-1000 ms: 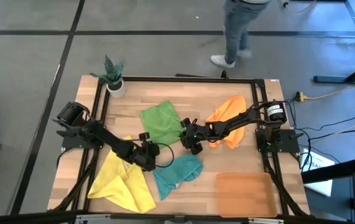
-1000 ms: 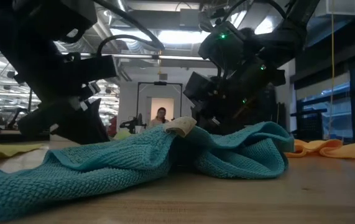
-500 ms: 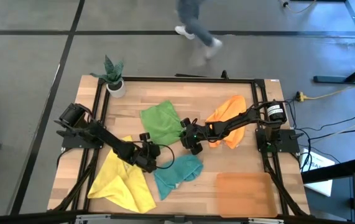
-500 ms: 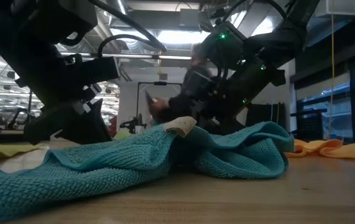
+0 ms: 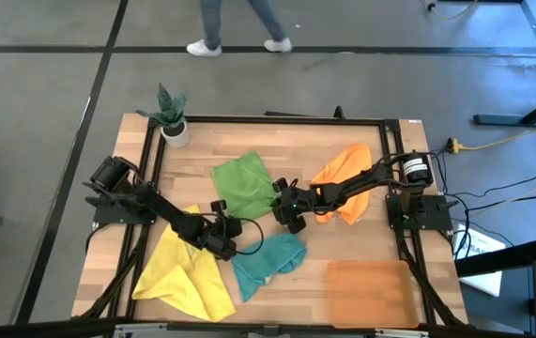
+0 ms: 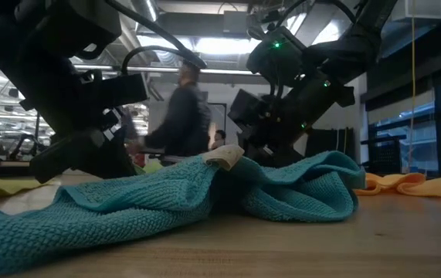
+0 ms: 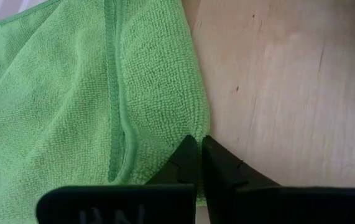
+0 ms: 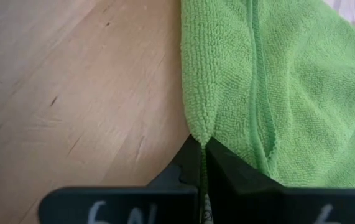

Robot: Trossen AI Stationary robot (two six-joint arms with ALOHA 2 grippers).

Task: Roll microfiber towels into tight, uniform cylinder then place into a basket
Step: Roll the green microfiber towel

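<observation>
Green microfiber towel (image 5: 243, 186), a soft, limp, lightweight square cloth, lies loosely spread at mid-table, up-table of the crumpled teal microfiber towel (image 5: 269, 262). The right gripper (image 8: 202, 163) is pinched closed on the green towel's corner; the left gripper (image 7: 200, 163) is closed at its near hem (both wrist views show fingers together on cloth edge). Judged handling: it will sag and fold, so corners and hems are the best holds. The shallow translucent orange-brown basket (image 5: 366, 291) sits well apart from the green towel, at the table's near right; yellow microfiber towel (image 5: 185, 275) lies at the near left and orange microfiber towel (image 5: 345, 174) up-table of the basket.
</observation>
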